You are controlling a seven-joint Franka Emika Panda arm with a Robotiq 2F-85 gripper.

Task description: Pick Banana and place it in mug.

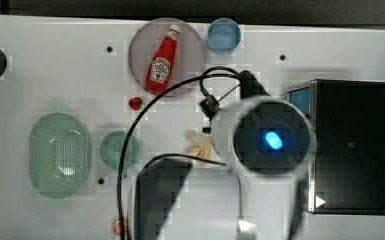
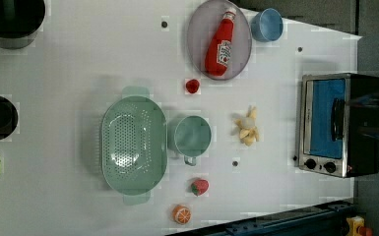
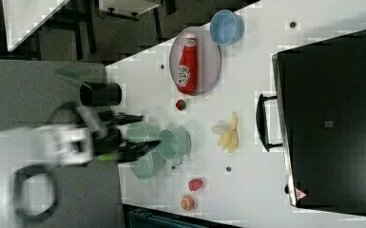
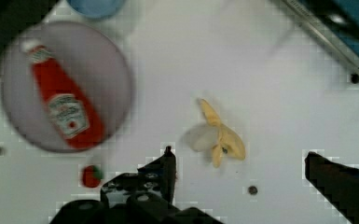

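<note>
The banana (image 4: 220, 140) lies on the white table, pale yellow with its peel strips splayed. It also appears as the banana (image 2: 247, 129), the banana (image 3: 228, 134) and, half under the arm, the banana (image 1: 200, 145). My gripper (image 4: 240, 159) hangs open above it, one finger on each side, touching nothing. The right view has the gripper (image 3: 145, 130) blurred and high over the table. The teal-green mug (image 2: 192, 136) stands upright and empty beside the colander, also seen as the mug (image 1: 119, 149) and the mug (image 3: 173, 143), a short way from the banana.
A green colander (image 2: 134, 142) stands beside the mug. A ketchup bottle (image 2: 219, 43) lies on a grey plate (image 2: 197, 29), with a blue cup (image 2: 267, 24) beside it. A toaster oven (image 2: 339, 125) stands near the banana. A small red fruit (image 2: 192, 86), a strawberry (image 2: 200, 187) and an orange slice (image 2: 181, 214) lie about.
</note>
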